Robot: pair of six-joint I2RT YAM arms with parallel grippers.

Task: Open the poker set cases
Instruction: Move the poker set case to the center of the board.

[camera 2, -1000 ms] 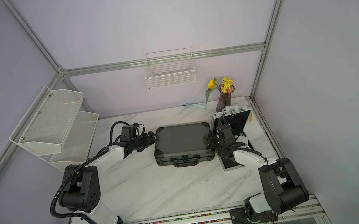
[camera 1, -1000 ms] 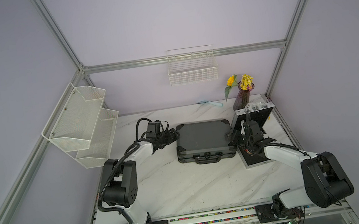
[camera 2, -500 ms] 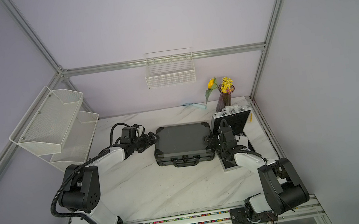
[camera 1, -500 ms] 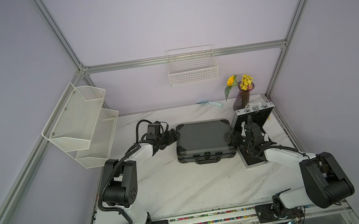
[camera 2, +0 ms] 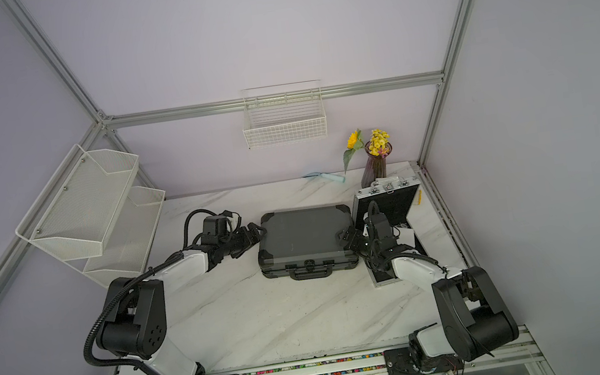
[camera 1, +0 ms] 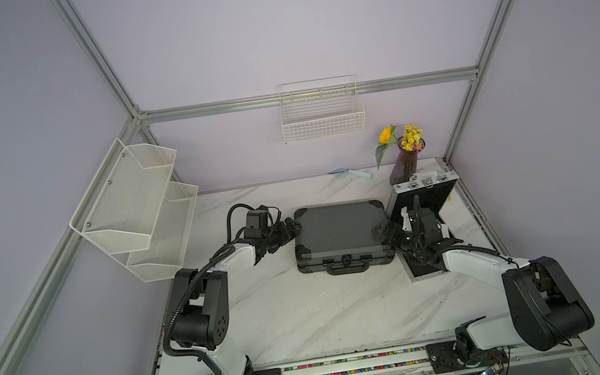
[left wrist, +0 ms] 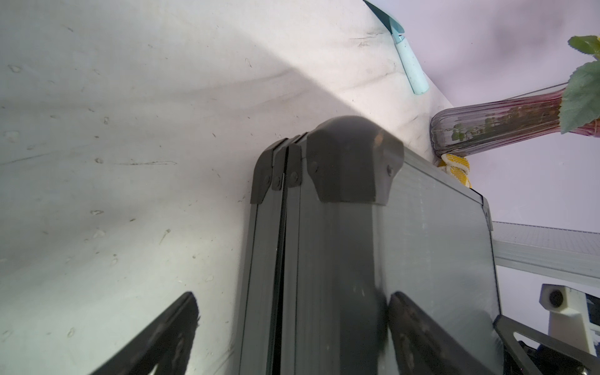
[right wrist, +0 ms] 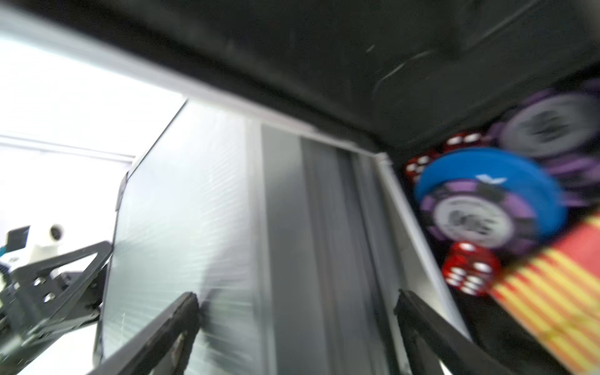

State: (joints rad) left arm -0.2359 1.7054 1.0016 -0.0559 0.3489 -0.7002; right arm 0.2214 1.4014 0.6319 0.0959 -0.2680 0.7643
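The dark grey case (camera 1: 336,231) lies flat and shut in the middle of the marble table (camera 1: 308,315), with its handle at 6 o'clock. My left claw (camera 1: 292,227) is at its 9 o'clock side, spread wide, one finger over the lid and one out over the table. My right claw (camera 1: 382,230) is at its 3 o'clock side, wide too and holding nothing. Just beside the grey case, at 3 o'clock, the silver case (camera 1: 427,194) stands open with its lid up. Purple chips (right wrist: 470,220) and red dice (right wrist: 467,269) are inside.
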